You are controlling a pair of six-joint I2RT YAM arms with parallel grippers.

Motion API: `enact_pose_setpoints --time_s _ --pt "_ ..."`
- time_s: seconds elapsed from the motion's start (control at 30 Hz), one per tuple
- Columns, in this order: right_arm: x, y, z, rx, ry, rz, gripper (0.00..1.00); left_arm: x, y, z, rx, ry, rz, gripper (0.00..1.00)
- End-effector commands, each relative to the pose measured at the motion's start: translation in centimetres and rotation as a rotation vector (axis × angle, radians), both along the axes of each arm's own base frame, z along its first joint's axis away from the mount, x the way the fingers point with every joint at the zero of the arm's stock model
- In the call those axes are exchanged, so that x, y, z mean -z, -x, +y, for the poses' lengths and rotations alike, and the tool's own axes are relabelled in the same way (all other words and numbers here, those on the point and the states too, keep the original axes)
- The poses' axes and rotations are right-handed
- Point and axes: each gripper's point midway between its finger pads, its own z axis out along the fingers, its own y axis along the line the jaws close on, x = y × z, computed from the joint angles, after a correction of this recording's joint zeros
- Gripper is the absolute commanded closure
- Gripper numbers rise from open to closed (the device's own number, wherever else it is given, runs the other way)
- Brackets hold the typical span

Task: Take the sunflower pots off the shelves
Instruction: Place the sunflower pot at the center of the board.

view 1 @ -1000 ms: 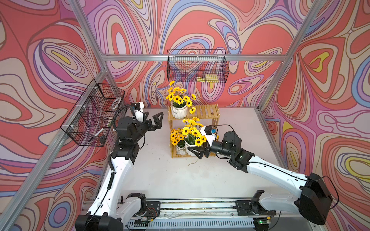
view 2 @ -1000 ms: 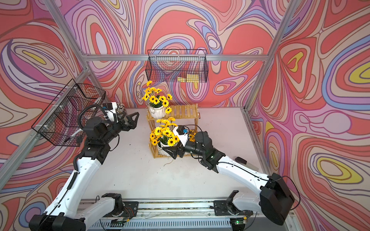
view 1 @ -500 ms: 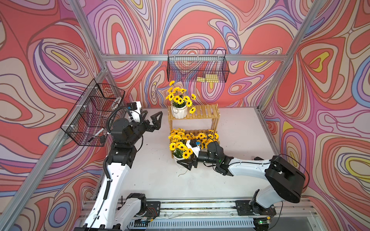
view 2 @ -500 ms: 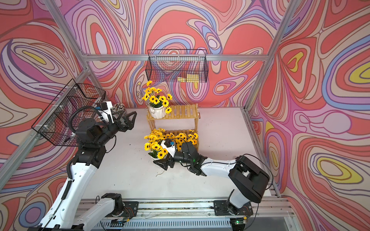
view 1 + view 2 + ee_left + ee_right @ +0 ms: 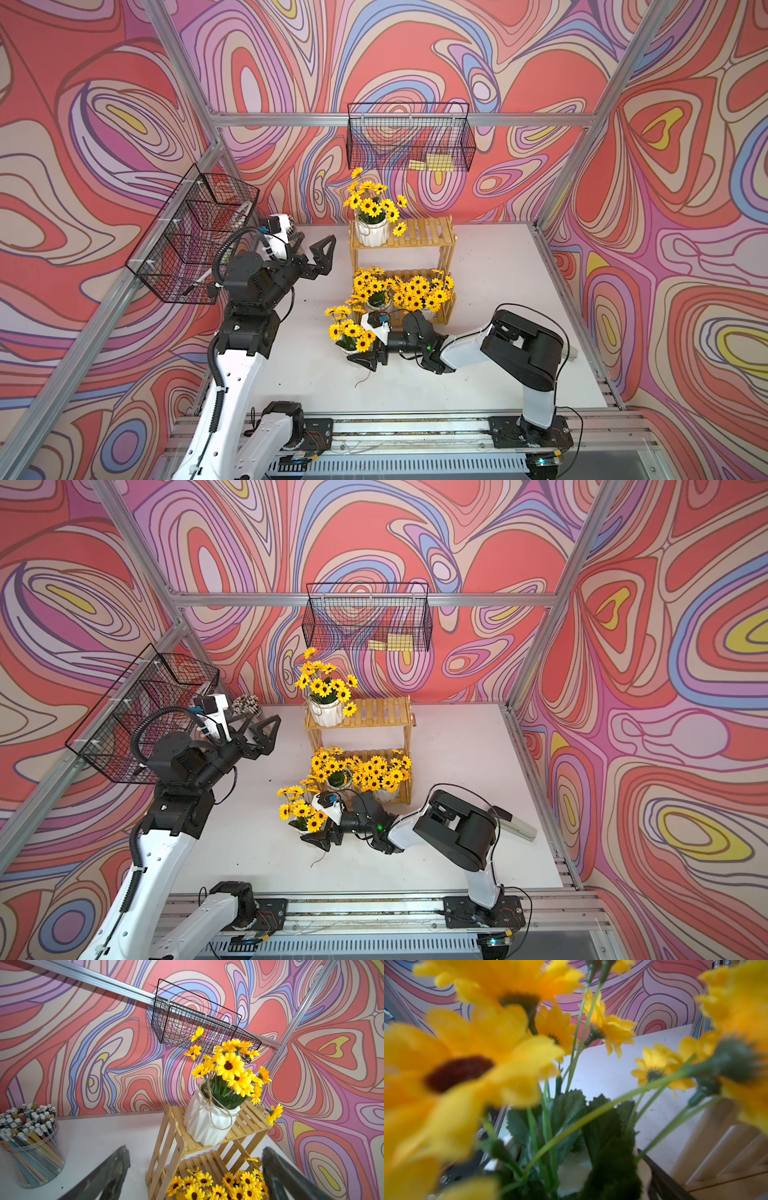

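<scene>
My right fingers [image 5: 361,360] grasp a sunflower pot [image 5: 351,332]; left fingers [image 5: 324,249] stand released. If I let go tilted, it topples toward the shelves [image 5: 419,232] at 1 o'clock.

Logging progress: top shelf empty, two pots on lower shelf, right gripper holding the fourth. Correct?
No: top shelf holds one sunflower pot, per the left wrist view. Two on the lower shelf and the fourth pot in the right gripper are right.

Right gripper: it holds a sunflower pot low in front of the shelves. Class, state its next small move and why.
Probably set the held sunflower pot down and open the right gripper. The pot is clear of the shelves and low over bare table, though whether it touches the table cannot be told.
</scene>
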Motion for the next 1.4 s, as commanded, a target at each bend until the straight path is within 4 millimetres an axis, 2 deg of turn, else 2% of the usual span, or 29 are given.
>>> enact_pose_setpoints --time_s 0.0,0.83,1.37 --pt "-3.9 -0.3 1.4 -0.024 -0.129 -0.122 1.00 -0.6 0.6 0.1 0.005 -0.002 -0.016 0.00" --pt "1.0 -0.3 4.3 -0.110 -0.102 -0.121 1.00 -0.9 1.8 0.1 0.004 0.001 -0.025 0.00" --pt "3.4 -0.6 4.2 -0.102 -0.056 -0.093 0.98 -0.6 2.0 0.3 -0.008 -0.014 -0.023 0.00"
